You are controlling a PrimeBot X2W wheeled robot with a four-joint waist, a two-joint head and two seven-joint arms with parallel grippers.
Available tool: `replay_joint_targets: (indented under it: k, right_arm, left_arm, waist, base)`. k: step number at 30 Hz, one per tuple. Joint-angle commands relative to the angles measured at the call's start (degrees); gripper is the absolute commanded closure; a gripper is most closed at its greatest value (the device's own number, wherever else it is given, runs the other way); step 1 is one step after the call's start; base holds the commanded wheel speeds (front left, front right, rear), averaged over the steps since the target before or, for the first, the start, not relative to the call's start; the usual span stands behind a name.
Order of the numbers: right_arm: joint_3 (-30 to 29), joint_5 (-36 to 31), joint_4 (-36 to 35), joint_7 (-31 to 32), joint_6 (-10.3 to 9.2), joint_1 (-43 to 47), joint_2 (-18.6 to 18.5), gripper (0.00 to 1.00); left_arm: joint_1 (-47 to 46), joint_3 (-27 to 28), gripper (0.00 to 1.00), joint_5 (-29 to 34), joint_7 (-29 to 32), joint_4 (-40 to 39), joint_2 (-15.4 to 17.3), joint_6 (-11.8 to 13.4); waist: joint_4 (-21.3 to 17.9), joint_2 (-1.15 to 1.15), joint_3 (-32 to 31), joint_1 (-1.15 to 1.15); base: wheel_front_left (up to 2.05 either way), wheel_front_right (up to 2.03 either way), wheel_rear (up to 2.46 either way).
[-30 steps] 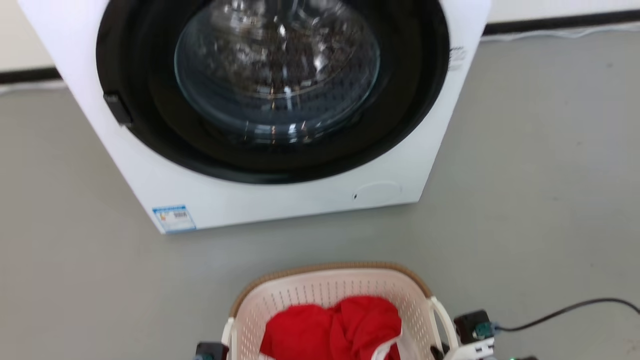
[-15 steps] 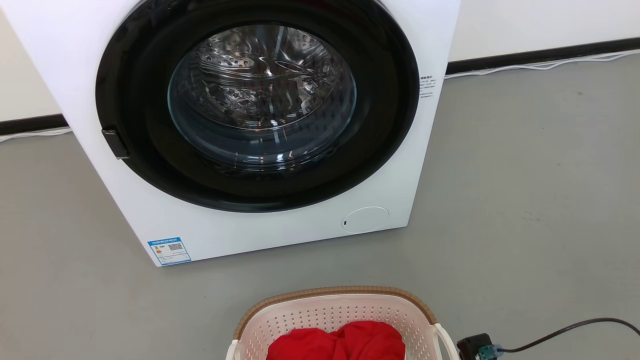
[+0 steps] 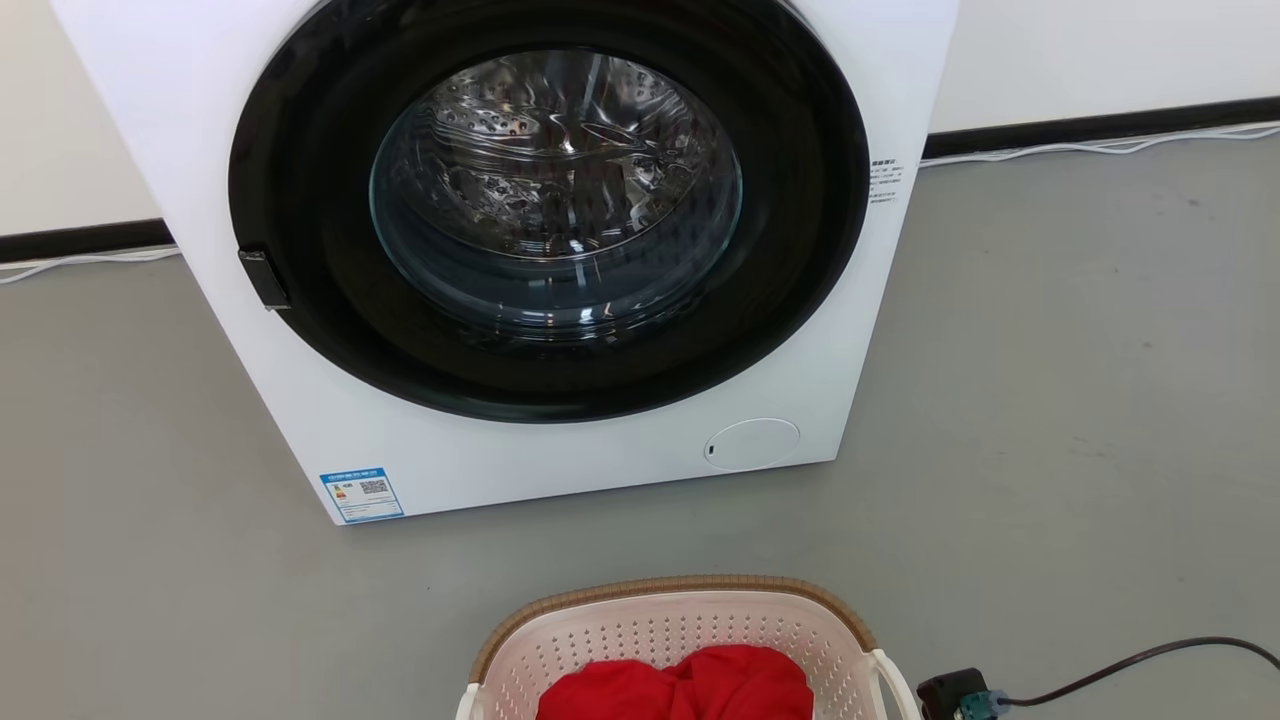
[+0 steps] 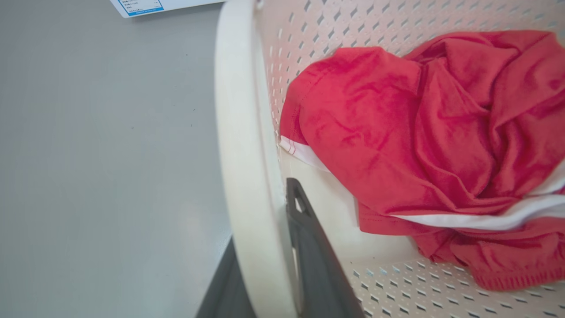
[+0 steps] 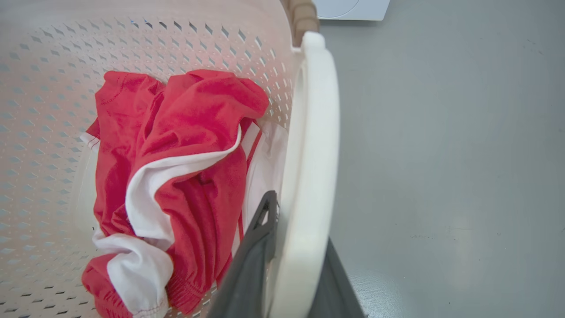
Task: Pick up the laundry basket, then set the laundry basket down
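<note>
Shifted with head camera: whole scene, laundry basket (image 3: 680,620) lower in view, near washer (image 3: 500,460), floor contact indiscernible. Left gripper (image 4: 265,247) clamped on left loop handle (image 4: 245,132), right gripper (image 5: 300,229) on right loop handle (image 5: 315,132); carry judged under way.

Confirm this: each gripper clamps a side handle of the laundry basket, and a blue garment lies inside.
Wrong colour: the garment is red with white trim, per the left wrist view. The left gripper and right gripper do each clamp a handle of the laundry basket.
</note>
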Motion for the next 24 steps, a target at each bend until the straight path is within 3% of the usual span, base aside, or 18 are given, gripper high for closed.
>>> replay_joint_targets:
  k: [1, 24]
  right_arm:
    - [1.4, -1.0, -1.1, -0.2, 0.94, 0.2, 0.9, 1.0]
    - [1.3, -0.6, -1.4, -0.2, 0.94, -0.3, 0.9, 1.0]
  left_arm:
    - [-2.1, 0.6, 1.0, 0.0, -1.2, -1.2, -0.1, 0.1]
    - [-4.2, -2.7, 1.0, -3.2, -2.5, 0.9, -0.2, 0.4]
  waist:
    - [0.0, 0.0, 0.0, 0.01]
    - [0.5, 0.0, 2.1, 0.01]
  base:
    - [0.0, 0.0, 0.0]
    - [0.0, 0.0, 0.0]
